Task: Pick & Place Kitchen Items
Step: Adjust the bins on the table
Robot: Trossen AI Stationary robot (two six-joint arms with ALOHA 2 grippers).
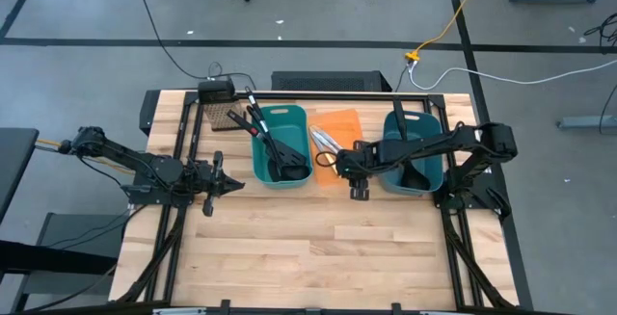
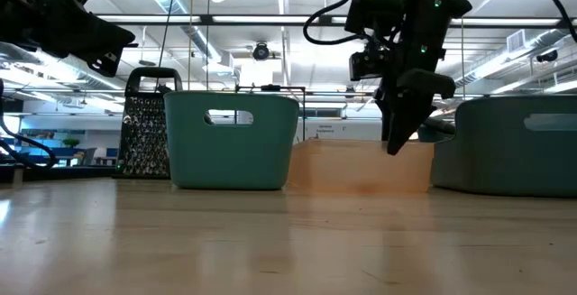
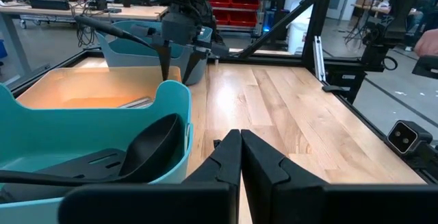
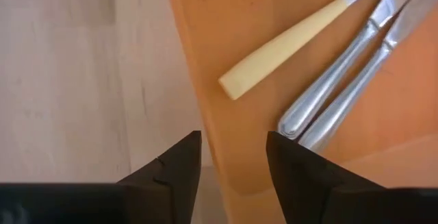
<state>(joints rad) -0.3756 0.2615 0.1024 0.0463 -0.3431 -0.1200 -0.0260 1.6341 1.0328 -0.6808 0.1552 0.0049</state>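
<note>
Wooden planks make the surface [image 1: 318,238], and most of its near half carries nothing. Three bins stand in a row along the far side: a teal bin on the left [image 1: 280,146], an orange bin [image 1: 339,122] in the middle, and a second teal bin on the right [image 1: 415,151].

I judge that the task is partly done. The left teal bin holds the black ladles and slotted spatulas [image 1: 275,151], whose handles lean out over its far rim. In the left wrist view one ladle [image 3: 147,145] lies against the bin wall. The orange bin holds the slim silver table knives [image 4: 356,66] and the yellow-handled knife [image 4: 287,46], all lying flat side by side. A dark item seems to lie in the right teal bin, but I cannot tell what it is. Which items must go next, the pictures do not say.

The right tool [image 4: 233,155] hangs over the near edge of the orange bin, pointing down. Its fingers are apart, the bin edge shows between them, and it holds nothing and touches nothing. The yellow-handled knife is just beyond it.

The left tool [image 1: 220,182] waits near the left teal bin, fingers pressed together and empty.
</note>
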